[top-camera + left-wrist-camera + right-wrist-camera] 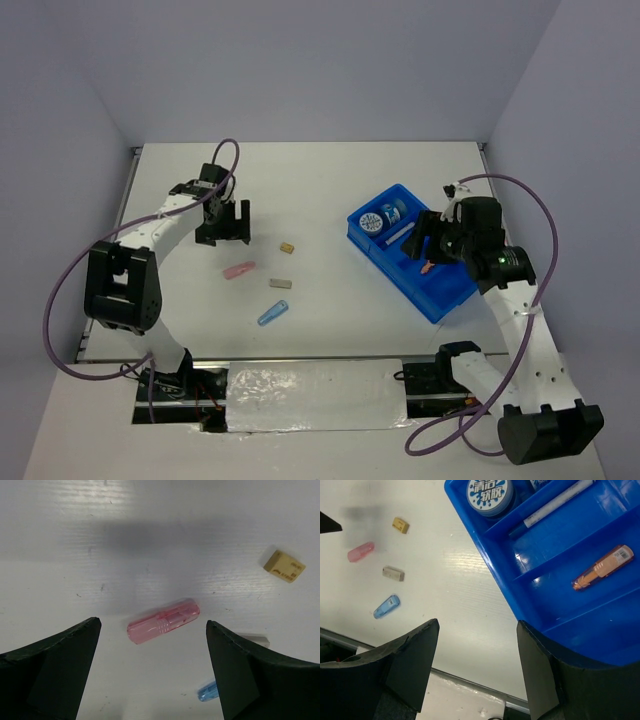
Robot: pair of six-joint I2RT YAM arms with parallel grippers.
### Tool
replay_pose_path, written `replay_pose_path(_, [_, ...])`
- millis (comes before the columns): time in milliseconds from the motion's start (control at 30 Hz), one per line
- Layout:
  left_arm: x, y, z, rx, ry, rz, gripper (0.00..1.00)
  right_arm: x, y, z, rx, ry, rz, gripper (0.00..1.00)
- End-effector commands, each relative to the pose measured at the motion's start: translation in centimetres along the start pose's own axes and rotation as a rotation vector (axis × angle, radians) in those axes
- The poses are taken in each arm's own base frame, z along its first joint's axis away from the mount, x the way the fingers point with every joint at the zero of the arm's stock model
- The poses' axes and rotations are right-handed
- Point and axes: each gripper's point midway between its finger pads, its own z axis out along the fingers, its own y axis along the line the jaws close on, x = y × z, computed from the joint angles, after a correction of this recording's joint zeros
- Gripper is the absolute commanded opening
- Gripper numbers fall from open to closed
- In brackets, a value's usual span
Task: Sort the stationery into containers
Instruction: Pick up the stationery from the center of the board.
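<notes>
Four loose pieces on surface (330, 190), left of tray (430, 300). Pink piece (163, 621) skewed between wide-spread left gripper (222, 225) fingers. Right gripper (476, 625) spread, empty, above tray's near-left edge. Risk: rounded pink piece rolling or squirting out under off-axis closing.

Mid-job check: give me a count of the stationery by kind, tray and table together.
Round blue tubs: 2, in the tray
Pen: 1, in the tray
Oblong pieces: 3, orange piece in the tray, pink piece and light-blue piece on the table
Small blocks: 2, tan block and grey block, on the table
Total: 8
</notes>
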Motion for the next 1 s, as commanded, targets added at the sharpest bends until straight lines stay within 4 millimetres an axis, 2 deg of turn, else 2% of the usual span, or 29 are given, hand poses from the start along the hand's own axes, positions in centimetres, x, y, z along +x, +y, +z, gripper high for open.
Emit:
replay_pose_path(0, [2.5, -0.6, 1.5, 0.057, 0.082, 0.100, 0.99, 1.3, 0.4, 0.6, -0.046, 0.051, -0.035, 0.71])
replay_pose_path(100, [4.0, -0.4, 2.5, 0.027, 0.128, 0.124, 0.99, 1.0, 0.8, 0.9, -0.068, 0.056, -0.033, 0.71])
replay_pose_path(167, [4.3, 0.9, 3.1, -0.048, 0.128, 0.122, 0.99, 0.9, 1.0, 1.0, -0.078, 0.060, -0.031, 0.71])
replay_pose_path(300, [5.3, 0.9, 4.6, -0.063, 0.149, 0.123, 0.99, 0.5, 1.6, 1.2, -0.109, 0.062, -0.026, 0.72])
replay_pose_path(467, [6.6, 0.8, 4.6, -0.078, 0.161, 0.118, 0.99, 0.2, 1.9, 1.3, -0.123, 0.071, -0.029, 0.72])
replay_pose_path(600, [7.9, 1.4, 5.0, -0.126, 0.179, 0.121, 0.96, 0.1, 2.1, 1.7, -0.135, 0.070, -0.023, 0.72])
replay_pose_path(633, [8.2, 1.5, 5.1, -0.132, 0.187, 0.119, 0.87, 0.0, 2.1, 1.7, -0.136, 0.068, -0.024, 0.72])
replay_pose_path(700, [9.2, 1.8, 5.6, -0.146, 0.217, 0.108, 0.82, -0.1, 2.2, 1.7, -0.135, 0.069, -0.028, 0.71])
replay_pose_path(767, [9.9, 1.7, 5.9, -0.141, 0.236, 0.101, 0.69, -0.4, 2.2, 1.6, -0.136, 0.067, -0.027, 0.72])
replay_pose_path(867, [10.7, 1.5, 6.0, -0.122, 0.246, 0.085, 0.61, -0.7, 2.6, 1.5, -0.148, 0.064, -0.026, 0.72])
replay_pose_path(967, [11.3, 1.0, 6.0, -0.084, 0.253, 0.078, 0.38, -0.9, 2.9, 1.4, -0.162, 0.058, -0.023, 0.72])
